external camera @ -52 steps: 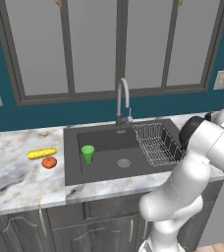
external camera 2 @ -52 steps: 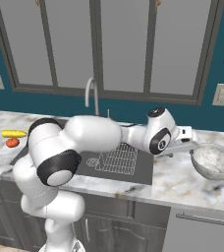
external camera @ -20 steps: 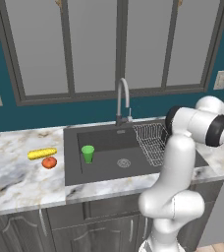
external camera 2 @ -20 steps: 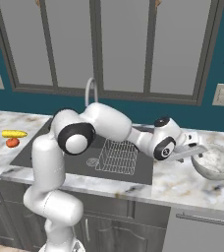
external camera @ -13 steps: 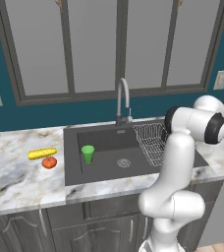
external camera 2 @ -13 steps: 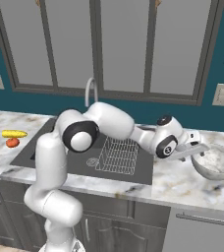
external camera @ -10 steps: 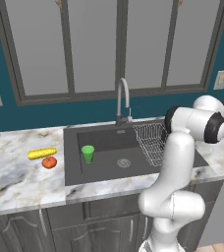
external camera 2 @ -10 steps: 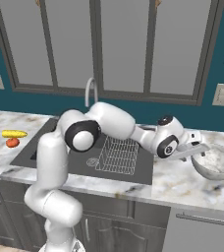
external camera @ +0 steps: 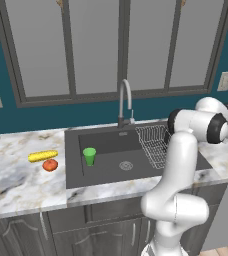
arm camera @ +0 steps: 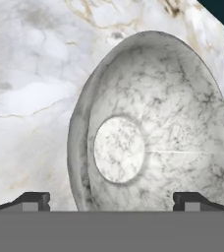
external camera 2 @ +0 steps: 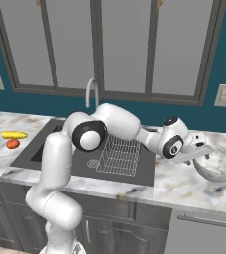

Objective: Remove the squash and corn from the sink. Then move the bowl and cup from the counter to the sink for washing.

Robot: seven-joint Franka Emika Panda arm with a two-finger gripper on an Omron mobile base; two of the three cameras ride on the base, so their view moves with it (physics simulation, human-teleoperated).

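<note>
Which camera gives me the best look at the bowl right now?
The hand view: the bowl shows close, inside and near rim clear, between the open gripper tips. The right base view shows it small on the counter beside the gripper.

Tall grey-framed window panels (external camera: 96, 50) above the basin; teal wall (external camera: 46, 117) below them; white wall outlets (external camera 2: 224, 95) on the wall; dark grey cabinet fronts (external camera: 61, 232) below
</note>
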